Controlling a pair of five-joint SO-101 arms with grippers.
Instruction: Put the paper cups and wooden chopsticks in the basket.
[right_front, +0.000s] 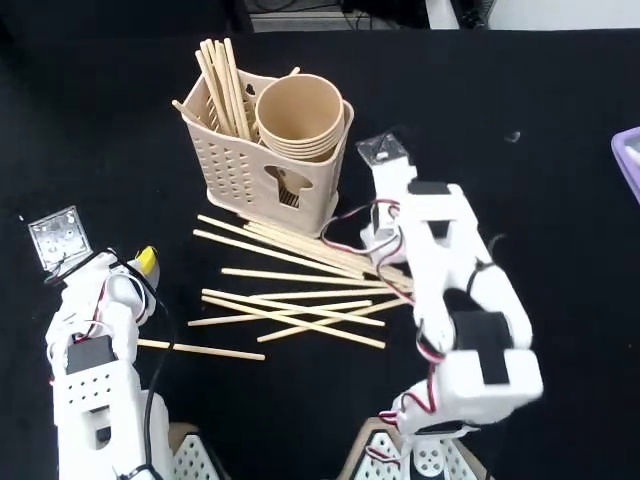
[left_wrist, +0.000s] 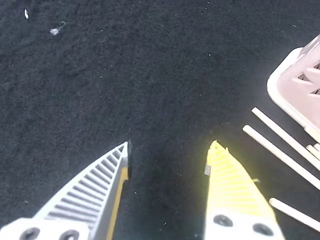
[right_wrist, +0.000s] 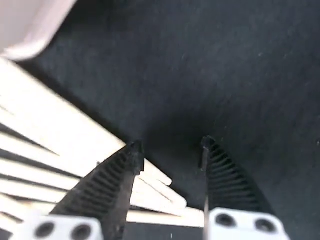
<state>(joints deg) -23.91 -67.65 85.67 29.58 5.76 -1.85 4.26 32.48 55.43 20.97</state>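
Jaws apart on both arms, nothing held. Left gripper (left_wrist: 171, 150) hangs spread over bare black cloth (left_wrist: 125, 65), with the basket (left_wrist: 300, 85) off to one side of it. Right gripper (right_wrist: 171, 147) is spread too, low over the ends of the loose chopsticks (right_wrist: 155, 187). One finger (right_wrist: 117, 185) crosses in front of them; touching or not, can't tell. From above, the cream slotted basket stands mid-table, towards the back. A stack of paper cups (right_front: 300, 115) is nested in its right side and a bundle of upright chopsticks (right_front: 222, 85) in its left. The loose ones fan out just before the basket, between the arms. A lone chopstick (right_front: 200, 349) lies nearer the left arm.
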